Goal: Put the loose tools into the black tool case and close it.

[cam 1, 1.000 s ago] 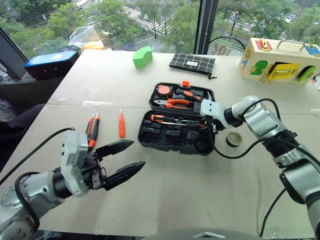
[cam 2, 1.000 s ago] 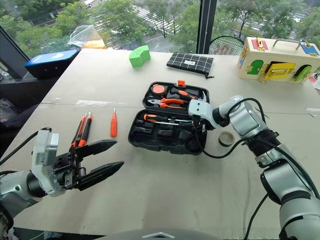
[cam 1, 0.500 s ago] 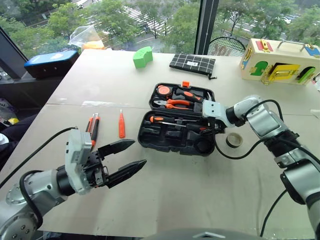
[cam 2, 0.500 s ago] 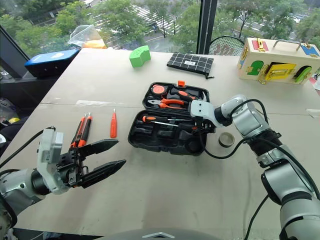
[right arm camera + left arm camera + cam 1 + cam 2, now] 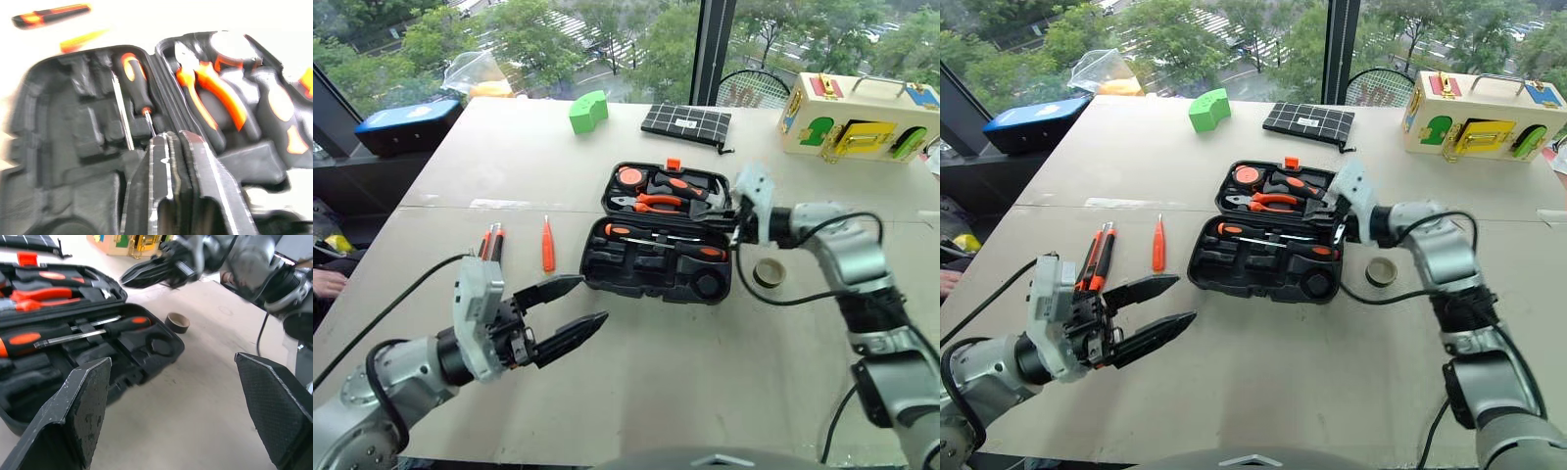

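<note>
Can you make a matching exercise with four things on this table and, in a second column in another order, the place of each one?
Things:
1. small all-orange screwdriver
2. dark round tape roll
3. green plastic block
4. orange-handled pliers

Places:
A. inside the far half of the open black tool case
B. on the table to the left of the case
C. at the far side of the table, near the window
D. on the table just right of the case

Pairs: 1-B, 2-D, 3-C, 4-A
</note>
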`<control>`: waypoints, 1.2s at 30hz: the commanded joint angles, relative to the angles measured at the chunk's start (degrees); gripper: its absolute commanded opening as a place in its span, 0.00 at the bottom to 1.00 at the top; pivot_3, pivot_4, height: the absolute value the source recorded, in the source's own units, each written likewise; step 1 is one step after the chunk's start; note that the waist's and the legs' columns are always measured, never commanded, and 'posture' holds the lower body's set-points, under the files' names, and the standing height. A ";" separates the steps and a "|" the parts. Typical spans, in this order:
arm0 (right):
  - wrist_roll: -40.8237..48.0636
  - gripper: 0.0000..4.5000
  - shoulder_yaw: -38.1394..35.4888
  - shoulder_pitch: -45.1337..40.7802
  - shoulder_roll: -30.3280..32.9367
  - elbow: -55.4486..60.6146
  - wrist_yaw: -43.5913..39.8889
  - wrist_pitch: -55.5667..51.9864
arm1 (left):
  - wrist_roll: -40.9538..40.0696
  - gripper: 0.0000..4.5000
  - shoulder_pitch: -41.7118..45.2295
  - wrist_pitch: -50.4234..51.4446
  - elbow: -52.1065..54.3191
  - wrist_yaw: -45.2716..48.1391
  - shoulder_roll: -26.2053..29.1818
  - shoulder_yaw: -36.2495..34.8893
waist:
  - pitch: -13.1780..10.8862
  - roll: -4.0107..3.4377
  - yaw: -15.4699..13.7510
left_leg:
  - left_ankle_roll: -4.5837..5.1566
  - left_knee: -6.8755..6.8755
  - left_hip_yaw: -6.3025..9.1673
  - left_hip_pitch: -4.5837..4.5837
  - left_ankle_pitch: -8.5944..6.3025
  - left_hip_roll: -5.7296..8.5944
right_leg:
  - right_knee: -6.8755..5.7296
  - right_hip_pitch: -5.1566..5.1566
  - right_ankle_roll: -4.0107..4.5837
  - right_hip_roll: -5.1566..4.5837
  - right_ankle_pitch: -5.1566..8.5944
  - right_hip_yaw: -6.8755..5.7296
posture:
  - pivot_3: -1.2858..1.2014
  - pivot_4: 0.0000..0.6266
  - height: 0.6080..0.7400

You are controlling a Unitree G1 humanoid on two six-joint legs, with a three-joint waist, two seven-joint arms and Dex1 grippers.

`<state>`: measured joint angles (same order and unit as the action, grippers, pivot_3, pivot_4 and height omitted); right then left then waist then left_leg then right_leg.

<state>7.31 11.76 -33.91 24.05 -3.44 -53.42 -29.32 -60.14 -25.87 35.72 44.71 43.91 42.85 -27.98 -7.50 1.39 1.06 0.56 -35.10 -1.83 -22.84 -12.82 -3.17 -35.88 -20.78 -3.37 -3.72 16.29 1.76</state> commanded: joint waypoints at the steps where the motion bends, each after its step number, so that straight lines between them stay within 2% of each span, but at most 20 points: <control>1: -7.13 0.01 7.55 2.22 -0.32 -1.17 3.57 3.99 | -0.01 0.92 -1.44 -1.99 1.72 -0.09 -0.77 -3.12 | -0.01 -0.03 -0.12 | 0.00 0.00 0.01 -0.01 0.00 0.00 | 0.00 -0.02 0.00 -0.04 0.00 -0.02 | 0.52 0.24 1.00; 4: -11.30 0.01 11.49 3.43 -0.60 -5.62 5.14 7.78 | 0.01 0.92 -2.49 -2.41 1.25 -1.22 -1.74 -4.44 | 0.19 -0.09 0.16 | 0.00 -0.01 -0.07 0.12 0.00 0.05 | 0.00 0.04 0.00 -0.07 0.00 0.05 | 0.52 0.24 1.00; 6: -10.23 0.01 8.88 3.64 -0.39 -5.15 5.85 11.72 | 1.03 0.92 -3.73 -2.62 1.31 -4.44 -3.55 -5.30 | 0.41 0.24 0.21 | 0.00 -0.01 -0.06 0.17 0.00 -0.02 | 0.00 0.07 0.01 -0.04 0.00 0.07 | 0.52 0.24 1.00; 10: 0.38 0.01 -1.42 6.69 -2.81 3.79 5.75 18.29 | 7.01 0.92 -2.70 -4.52 -1.14 -15.06 -9.70 -4.76 | 0.36 0.19 -0.08 | 0.00 -0.06 -0.08 0.16 0.00 -0.01 | -0.01 0.08 0.01 0.00 0.00 0.12 | 0.52 0.24 1.00; 13: 10.63 0.01 -5.78 8.94 -1.78 11.17 -0.30 14.04 | 13.72 0.92 0.26 -2.88 -2.67 -25.59 -12.59 -3.67 | 0.10 0.01 -0.49 | 0.01 -0.06 -0.01 0.01 0.00 0.03 | 0.02 0.06 0.00 -0.02 0.00 0.04 | 0.52 0.24 1.00; 14: 12.56 0.12 -6.46 10.07 -0.87 13.97 -0.98 12.27 | 15.81 0.92 1.69 -1.33 -3.67 -29.91 -13.43 -3.27 | 0.10 0.01 -0.51 | 0.01 -0.06 -0.02 0.00 0.00 0.04 | 0.01 0.07 0.00 -0.02 0.00 0.06 | 0.52 0.24 1.00; 15: 13.67 0.18 -6.83 11.40 0.30 16.63 -1.44 11.51 | 15.48 0.92 2.94 1.51 -4.98 -32.70 -13.37 -3.07 | 0.11 0.02 -0.46 | 0.01 -0.04 0.02 -0.01 0.00 0.02 | 0.01 0.08 -0.01 0.00 0.00 0.04 | 0.52 0.24 1.00; 18: 16.82 0.47 -7.61 13.98 2.84 22.23 -2.15 8.84 | 16.77 0.92 6.76 3.82 -7.38 -34.34 -12.66 -1.41 | 0.21 0.19 -0.43 | 0.01 -0.02 0.14 0.01 0.00 0.01 | 0.01 0.07 0.00 0.01 0.00 -0.09 | 0.52 0.24 1.00; 23: 20.03 0.99 -9.34 18.35 5.97 29.04 -0.65 5.68 | 23.19 0.92 19.82 8.58 -14.49 -42.44 -13.90 5.70 | 0.19 0.22 -0.70 | 0.01 -0.07 0.18 0.00 0.01 0.04 | -0.03 0.08 0.00 -0.14 -0.01 -0.12 | 0.52 0.24 1.00; 27: 21.13 0.99 -10.41 20.79 7.33 32.60 1.49 4.29 | 27.29 0.92 30.44 12.39 -20.93 -46.77 -16.37 11.23 | 0.22 0.34 -0.85 | 0.01 -0.09 0.18 -0.04 0.01 0.13 | -0.01 0.10 0.00 -0.07 -0.01 -0.12 | 0.52 0.24 1.00; 32: 22.05 0.99 -11.61 22.26 8.74 34.75 3.03 3.67 | 32.44 0.92 37.47 13.87 -30.06 -49.63 -19.86 14.19 | 0.22 0.35 -0.41 | 0.02 -0.06 0.19 -0.09 0.01 0.29 | -0.01 0.09 -0.05 0.05 -0.03 -0.12 | 0.52 0.24 1.00; 34: 23.33 1.00 -12.99 23.49 9.76 36.15 2.84 3.39 | 33.42 0.78 38.82 14.17 -33.58 -49.78 -21.82 14.96 | 0.23 0.34 -0.51 | 0.02 -0.04 0.33 -0.10 0.01 0.36 | -0.02 0.10 -0.23 0.11 -0.13 -0.19 | 0.52 0.24 1.00; 35: 24.38 1.00 -14.13 24.54 10.61 37.31 2.21 3.47 | 33.93 0.78 39.25 14.11 -34.63 -49.63 -22.78 15.57 | 0.24 0.29 -0.67 | 0.02 -0.04 0.40 -0.09 0.01 0.37 | -0.04 0.12 -0.24 0.11 -0.13 -0.25 | 0.52 0.24 1.00; 36: 25.47 1.00 -15.09 25.50 11.46 38.36 1.50 3.55 | 34.35 0.63 39.46 14.13 -35.15 -49.46 -23.55 15.99 | 0.25 0.27 -0.75 | 0.02 -0.04 0.46 -0.09 0.01 0.38 | -0.05 0.14 -0.25 0.11 -0.14 -0.30 | 0.52 0.24 1.00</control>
<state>29.82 -0.19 -9.44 34.07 30.74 -50.86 -26.14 -26.97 13.79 49.39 12.12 -5.59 20.80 -13.34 -7.24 1.65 0.31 0.58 -35.14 -1.36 -22.93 -12.81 -2.78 -35.92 -20.64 -3.62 -3.61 16.16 1.44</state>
